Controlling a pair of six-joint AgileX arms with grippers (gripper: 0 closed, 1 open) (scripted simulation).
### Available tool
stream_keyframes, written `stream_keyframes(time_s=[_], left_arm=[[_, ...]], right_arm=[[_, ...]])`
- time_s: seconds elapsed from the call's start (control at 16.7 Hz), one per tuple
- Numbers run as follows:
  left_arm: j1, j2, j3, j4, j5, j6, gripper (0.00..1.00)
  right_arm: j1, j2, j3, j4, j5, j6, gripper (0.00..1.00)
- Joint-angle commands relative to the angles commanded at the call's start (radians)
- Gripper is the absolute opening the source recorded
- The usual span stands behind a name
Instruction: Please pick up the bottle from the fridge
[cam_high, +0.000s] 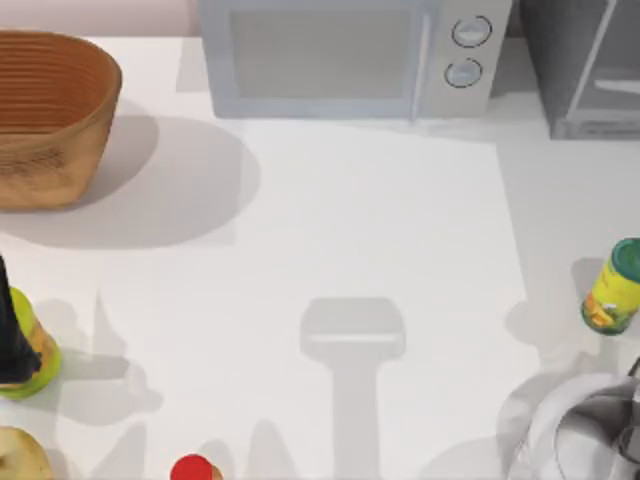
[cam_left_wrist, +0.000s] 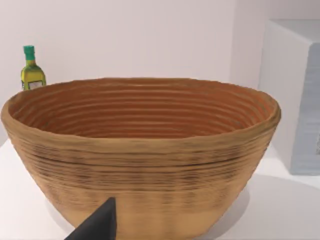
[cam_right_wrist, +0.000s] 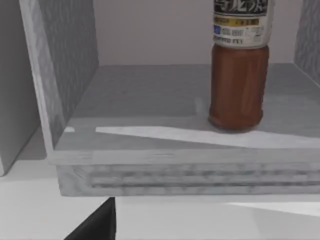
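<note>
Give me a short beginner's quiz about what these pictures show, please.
1. True or false: the brown bottle with a printed label stands upright on the grey fridge's open shelf.
2. Which object sits at the table's far left: A. light grey microwave, B. brown ribbed wicker basket, C. yellow-green container with teal lid?
3. Fill in: the microwave has ___ round knobs.

Key: 1 true; 2 B; 3 two.

Looked black and tapered at the left arm (cam_high: 12, 335). Looked black and tapered at the right arm (cam_high: 572, 432), too. Showed a matte black, wedge-shaped left finger (cam_left_wrist: 98, 226) and a matching right finger (cam_right_wrist: 96, 225).
</note>
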Motion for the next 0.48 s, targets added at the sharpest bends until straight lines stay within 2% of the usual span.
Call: stream_keyframes(time_s=[0.24,0.48], left_arm=[[0.0,0.0,0.0,0.0,0.0,0.0,1.0],[0.0,0.0,0.0,0.0,0.0,0.0,1.0]], right_arm=[[-0.067,0.215,0.032,0.217,-0.066,0.003,1.0],[-0.091,0.29,0.045,0.293,-0.09,0.003,1.0]])
